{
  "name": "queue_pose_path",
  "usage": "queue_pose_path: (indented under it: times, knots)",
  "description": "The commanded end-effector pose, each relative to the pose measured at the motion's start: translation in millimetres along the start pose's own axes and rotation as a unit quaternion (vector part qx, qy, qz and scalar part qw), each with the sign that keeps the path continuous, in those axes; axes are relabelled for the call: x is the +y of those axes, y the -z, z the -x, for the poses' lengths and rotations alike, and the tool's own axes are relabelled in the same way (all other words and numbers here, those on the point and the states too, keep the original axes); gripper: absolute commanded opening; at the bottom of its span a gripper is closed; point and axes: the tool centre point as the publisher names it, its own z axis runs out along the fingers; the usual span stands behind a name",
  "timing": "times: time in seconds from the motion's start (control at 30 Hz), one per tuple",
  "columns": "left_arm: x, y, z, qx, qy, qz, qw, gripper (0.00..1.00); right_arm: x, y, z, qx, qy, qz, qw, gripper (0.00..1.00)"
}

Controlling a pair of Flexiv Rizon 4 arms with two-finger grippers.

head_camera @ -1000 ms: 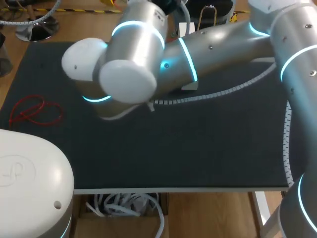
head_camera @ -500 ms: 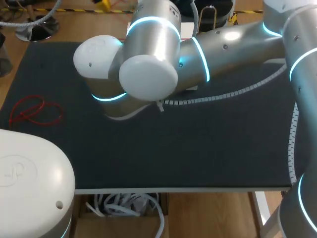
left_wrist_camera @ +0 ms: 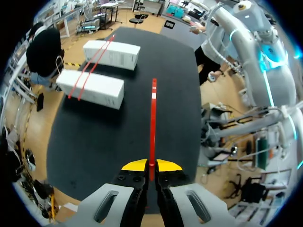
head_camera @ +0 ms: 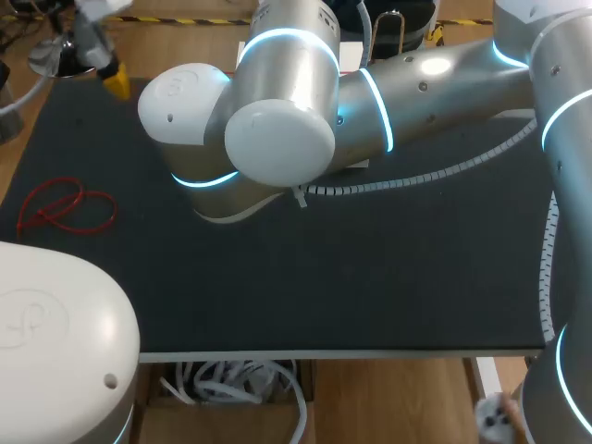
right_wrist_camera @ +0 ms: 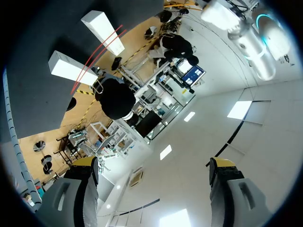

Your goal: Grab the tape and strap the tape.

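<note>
A black-topped table (head_camera: 277,296) stands on what looks like a pale wooden floor (head_camera: 398,407).

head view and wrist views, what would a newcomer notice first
The right arm sprawls across the black table's middle in the head view. In the left wrist view the left gripper is shut on a straight red tape stretching ahead, two strapped white boxes beside it.

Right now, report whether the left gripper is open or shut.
Shut. The left gripper pinches the red tape between its yellow tips, one on each side.
</note>
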Motion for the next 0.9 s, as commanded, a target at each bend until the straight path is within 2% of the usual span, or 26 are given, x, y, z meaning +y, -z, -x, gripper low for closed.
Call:
queue_pose_path:
  times: [0.03,0.27,0.47,0.57,0.6,0.9]
  knots:
    - [44.6,-15,12.8,0.043,0.012,-0.004,0.999,0.00,-2,0,1,0.001,0.002,0.002,1.000,1.00]
    - [93.8,-26,14.2,0.047,0.049,0.000,0.998,0.00,-2,0,1,0.001,0.002,0.002,1.000,1.00]
    - [109.8,-24,17.7,0.034,0.053,-0.002,0.998,0.00,-2,0,1,0.001,0.002,0.002,1.000,1.00]
    - [109.8,-24,17.7,0.034,0.053,-0.002,0.998,0.55,-2,0,1,0.001,0.002,0.002,1.000,1.00]
    - [109.8,-24,17.7,0.034,0.053,-0.002,0.998,1.00,-2,0,1,0.001,0.002,0.002,1.000,1.00]
    - [109.8,-24,17.7,0.034,0.053,-0.002,0.998,1.00,-2,0,1,0.001,0.002,0.002,1.000,1.00]
